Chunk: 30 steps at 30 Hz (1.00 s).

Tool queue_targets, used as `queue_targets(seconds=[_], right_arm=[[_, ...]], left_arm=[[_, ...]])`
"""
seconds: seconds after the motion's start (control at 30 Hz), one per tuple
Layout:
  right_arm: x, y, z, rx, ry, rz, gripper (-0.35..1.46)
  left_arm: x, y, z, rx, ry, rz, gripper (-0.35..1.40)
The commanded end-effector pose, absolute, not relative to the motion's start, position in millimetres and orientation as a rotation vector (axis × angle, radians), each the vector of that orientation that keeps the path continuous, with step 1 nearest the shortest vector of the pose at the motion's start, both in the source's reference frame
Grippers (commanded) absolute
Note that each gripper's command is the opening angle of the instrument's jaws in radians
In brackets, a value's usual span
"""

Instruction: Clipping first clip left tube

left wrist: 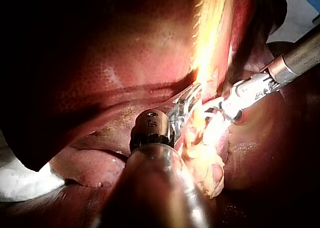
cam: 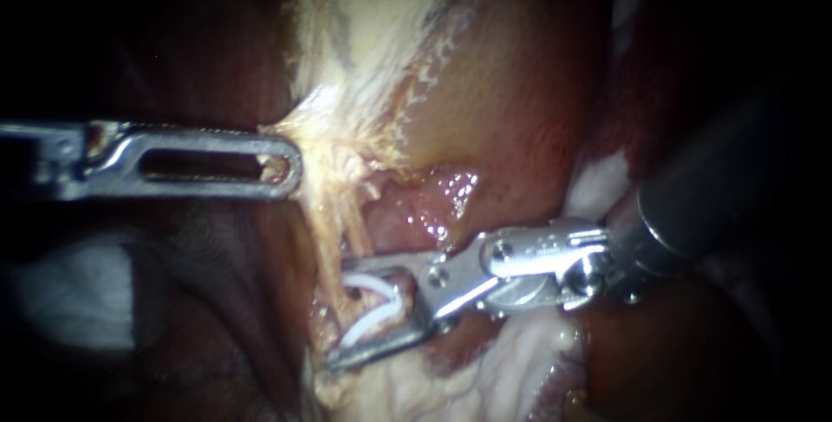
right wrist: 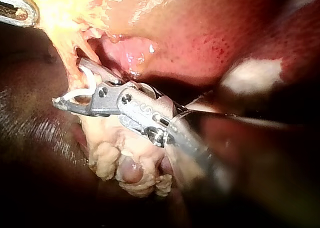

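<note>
We hold a white clip (cam: pixel 381 305) at the tube (cam: pixel 332 240).
Our right instrument's (cam: pixel 342 311) jaws stand wide, gripping the clip, tube between them. The endoscope view shows our left instrument's (cam: pixel 290 165) jaws plainly, pinching pale tissue (cam: pixel 322 127).

Endoscope view: very close to the tissue, facing the band of pale tissue (cam: pixel 364 23) square on, left instrument (cam: pixel 290 166) entering from the left, right instrument (cam: pixel 341 312) from the right. Left wrist view: just behind and above its own shaft, looking forward along it, own jaws mid-scene, other instrument crossing in just beyond them. Right wrist view: close behind its own shaft, aimed along it at jaws carrying a white clip (right wrist: pixel 89 83), other instrument's tip barely in sight beyond. Shared by all three: both instrument tips and the pale tissue between them.
</note>
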<state>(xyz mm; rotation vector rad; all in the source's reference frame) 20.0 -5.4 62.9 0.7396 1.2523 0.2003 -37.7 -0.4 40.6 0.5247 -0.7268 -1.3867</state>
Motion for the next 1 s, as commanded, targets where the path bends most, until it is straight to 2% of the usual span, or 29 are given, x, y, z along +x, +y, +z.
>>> queue_targets(seconds=[0.03,0.27,0.73,1.0], right_arm=[[20.0,-5.4,62.9,0.750,1.258,0.201,0.58],[20.1,-5.5,63.0,0.842,1.301,0.196,0.57],[23.5,-6.9,64.9,0.940,1.331,0.189,0.54],[23.6,-6.3,66.3,0.948,1.333,0.195,0.51]], left_arm=[[-37.7,-0.4,40.6,0.526,-0.727,-1.386,-0.35],[-37.7,-0.3,40.7,0.526,-0.727,-1.385,-0.35],[-37.6,-0.1,41.1,0.527,-0.728,-1.384,-0.35],[-37.6,0.0,41.2,0.527,-0.728,-1.384,-0.35]])
